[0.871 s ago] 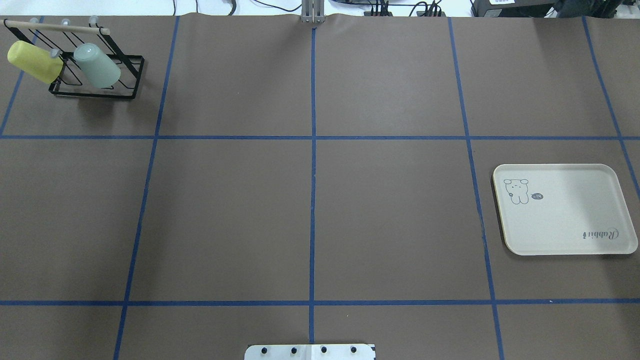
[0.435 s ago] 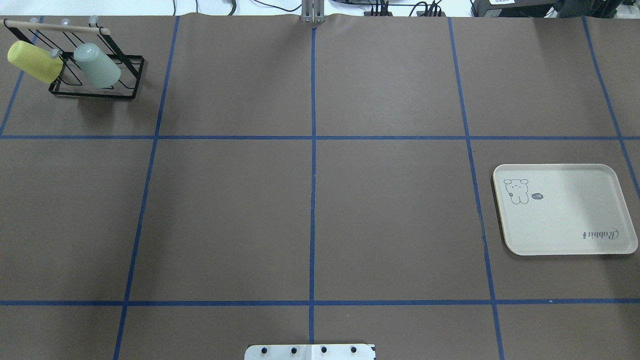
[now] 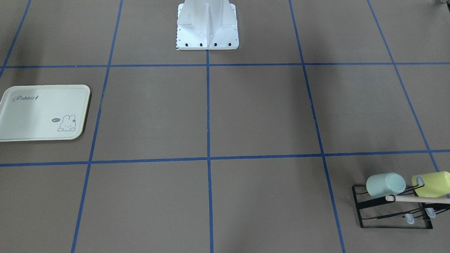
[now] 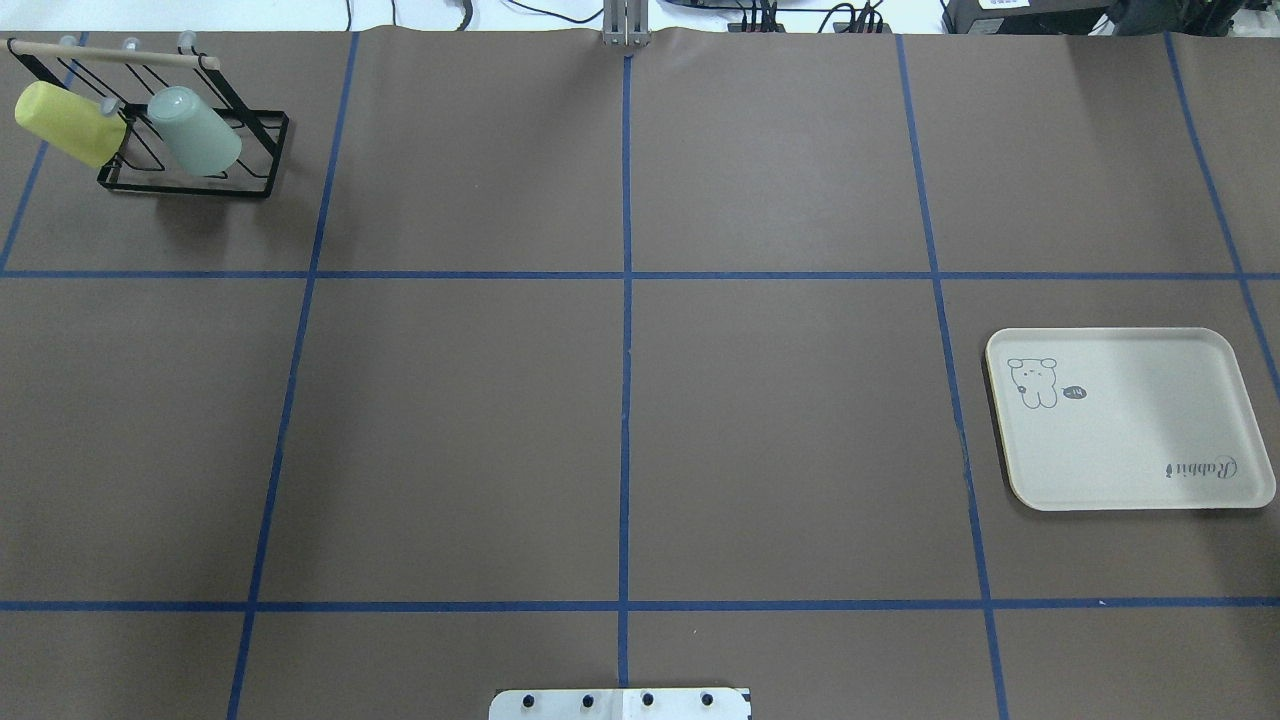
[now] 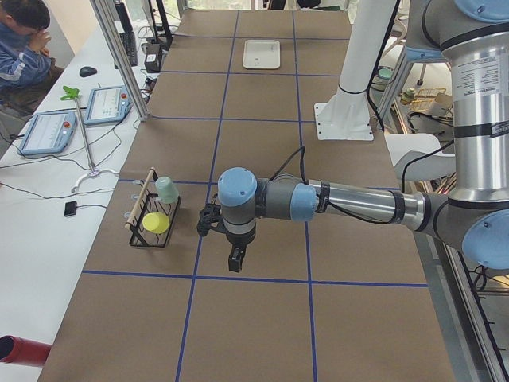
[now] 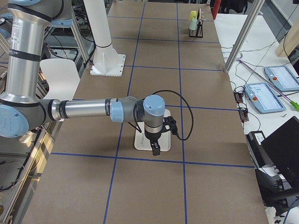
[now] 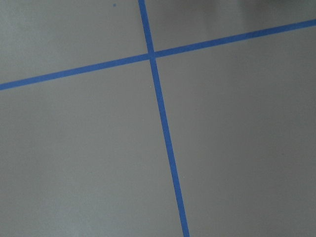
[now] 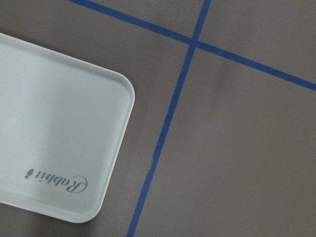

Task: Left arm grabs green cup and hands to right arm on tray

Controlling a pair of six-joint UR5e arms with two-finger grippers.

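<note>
Hovering above tabletop [image 5: 262,318], L hand [image 5: 235,261] & R hand [image 6: 155,149]; can't tell how spread.

Robotics laboratory. Evidence: industrial left arm [image 5: 350,203] over a table [image 4: 450,420] gridded in blue tape [image 4: 625,400]; teach pendants [image 5: 107,103] on a white side bench [image 5: 40,239]; seated operator [image 5: 20,40] alongside.

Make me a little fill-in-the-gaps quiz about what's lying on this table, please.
On the black rack, the green cup has a neighbour cup coloured ____.
The word printed on the tray is ____.
The number of cups on the tray is ____.
The table is marked into squares with ____ tape.
Missing words: yellow; Rabbit; zero; blue.
</note>
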